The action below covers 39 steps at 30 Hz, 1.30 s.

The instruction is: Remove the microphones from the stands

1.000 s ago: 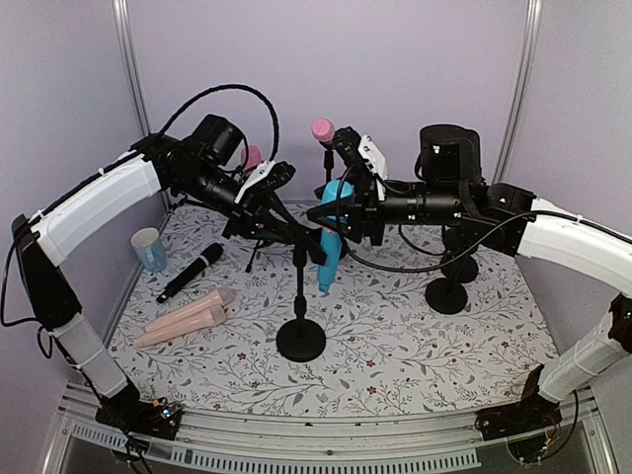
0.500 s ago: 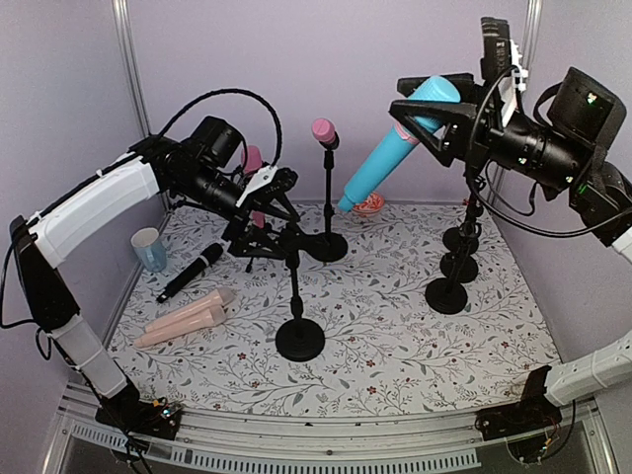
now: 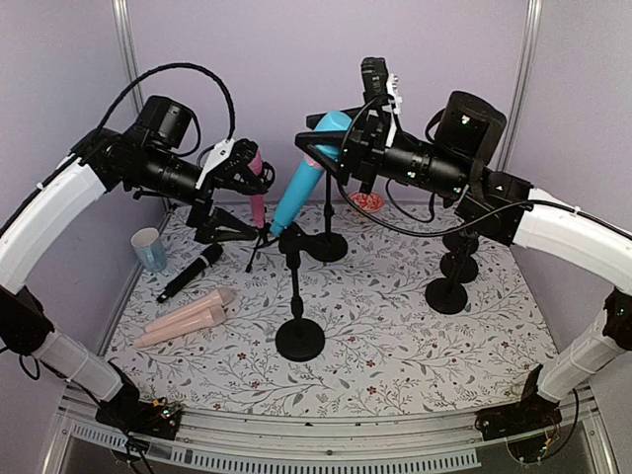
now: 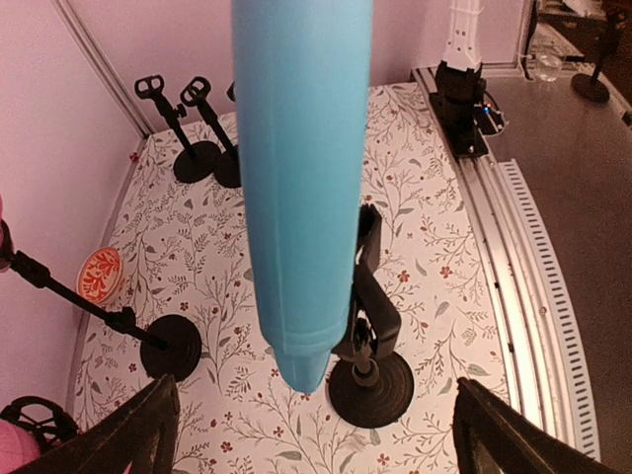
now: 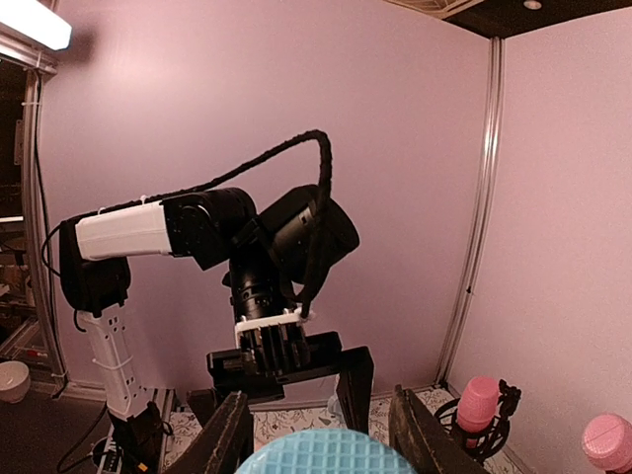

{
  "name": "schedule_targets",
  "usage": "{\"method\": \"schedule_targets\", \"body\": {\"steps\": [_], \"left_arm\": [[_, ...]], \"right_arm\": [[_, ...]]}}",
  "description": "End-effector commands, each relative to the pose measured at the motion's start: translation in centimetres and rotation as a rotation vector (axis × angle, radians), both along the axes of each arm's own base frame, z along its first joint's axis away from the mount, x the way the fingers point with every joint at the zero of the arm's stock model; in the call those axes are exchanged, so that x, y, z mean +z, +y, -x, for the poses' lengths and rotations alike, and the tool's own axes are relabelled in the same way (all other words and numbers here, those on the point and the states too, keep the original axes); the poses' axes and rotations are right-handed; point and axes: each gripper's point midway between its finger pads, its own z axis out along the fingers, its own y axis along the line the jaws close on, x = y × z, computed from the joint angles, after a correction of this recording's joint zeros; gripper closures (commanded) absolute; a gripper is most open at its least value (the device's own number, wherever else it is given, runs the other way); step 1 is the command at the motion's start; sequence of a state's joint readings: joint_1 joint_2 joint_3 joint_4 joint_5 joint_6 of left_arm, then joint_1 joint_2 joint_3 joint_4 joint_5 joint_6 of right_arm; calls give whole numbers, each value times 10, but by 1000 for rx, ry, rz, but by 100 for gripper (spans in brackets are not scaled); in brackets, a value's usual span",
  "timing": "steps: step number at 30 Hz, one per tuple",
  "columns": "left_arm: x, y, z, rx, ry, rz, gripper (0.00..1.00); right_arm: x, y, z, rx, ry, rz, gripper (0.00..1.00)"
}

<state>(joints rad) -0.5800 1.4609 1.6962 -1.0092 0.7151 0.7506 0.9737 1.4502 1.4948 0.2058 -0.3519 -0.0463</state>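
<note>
The blue microphone [image 3: 301, 183] hangs slanted in the air, head up, with my right gripper [image 3: 341, 148] shut on its upper part. In the right wrist view its gridded head [image 5: 321, 456] sits between the two fingers [image 5: 225, 439]. Its tail [image 4: 301, 247] hangs just above and beside the empty clip [image 4: 373, 286] of the black stand [image 3: 299, 336], apart from it. My left gripper [image 3: 252, 202] stands open at the left of the microphone's tail, its fingers [image 4: 138, 434] wide on either side and holding nothing.
A pink microphone [image 3: 255, 178] sits on a stand behind my left gripper. A black microphone [image 3: 190, 272], two beige ones [image 3: 183, 318] and a cup [image 3: 148, 247] lie at the left. A red bowl [image 3: 367, 202] is at the back, empty stands [image 3: 446, 294] at the right.
My left gripper has let go of the stand, opened and risen. My right arm lifted the blue microphone off the stand, swung it up right, then back left over the stand.
</note>
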Motion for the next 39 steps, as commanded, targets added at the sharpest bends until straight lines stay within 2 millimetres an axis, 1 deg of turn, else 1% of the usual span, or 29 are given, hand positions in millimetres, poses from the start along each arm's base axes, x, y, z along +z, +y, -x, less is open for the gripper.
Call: {"method": "schedule_targets", "body": {"steps": [1, 6, 9, 13, 15, 16, 17, 18, 19, 20, 21, 22, 24, 25, 28, 31, 34, 37, 39], "left_arm": [[13, 8, 13, -4, 30, 30, 5], [18, 13, 11, 12, 26, 49, 14], [20, 16, 9, 22, 26, 58, 23], [17, 19, 2, 43, 27, 60, 43], [15, 22, -1, 57, 29, 61, 56], [15, 24, -3, 66, 28, 61, 66], [13, 26, -5, 76, 26, 59, 76], [10, 30, -9, 90, 24, 54, 86], [7, 33, -12, 106, 21, 46, 93], [2, 38, -15, 126, 15, 35, 100], [-5, 44, -20, 149, 10, 17, 100], [-13, 51, -24, 174, 5, -3, 100], [-32, 69, -33, 234, -3, -48, 100], [-49, 82, -39, 282, 0, -91, 100], [-89, 120, -56, 413, -15, -206, 100], [-135, 160, -64, 524, 0, -337, 100], [-179, 196, -66, 615, 26, -453, 100], [-212, 226, -71, 701, 35, -545, 100], [-225, 240, -75, 747, 43, -579, 100]], "right_arm": [[26, 18, 6, 57, -46, -123, 80], [14, 50, 3, 115, -12, -121, 80], [6, 61, 2, 128, -8, -116, 80], [-6, 72, 2, 144, 1, -105, 80], [-12, 77, 2, 150, 7, -96, 80], [-16, 80, 2, 153, 11, -89, 78], [-19, 82, 1, 154, 18, -84, 63], [-22, 83, -1, 147, 27, -78, 54], [-24, 83, -3, 139, 36, -72, 37], [-27, 82, -5, 124, 45, -62, 26], [-30, 79, -7, 102, 50, -55, 16], [-33, 76, -10, 78, 58, -46, 9], [-41, 68, -14, 28, 70, -14, 1], [-44, 63, -16, 10, 84, 3, 1], [-59, 47, -21, -37, 88, 66, 1], [-73, 32, -23, -64, 117, 107, 1], [-85, 20, -24, -97, 140, 139, 1], [-93, 14, -25, -117, 155, 165, 1], [-99, 14, -26, -124, 163, 186, 1]]}}
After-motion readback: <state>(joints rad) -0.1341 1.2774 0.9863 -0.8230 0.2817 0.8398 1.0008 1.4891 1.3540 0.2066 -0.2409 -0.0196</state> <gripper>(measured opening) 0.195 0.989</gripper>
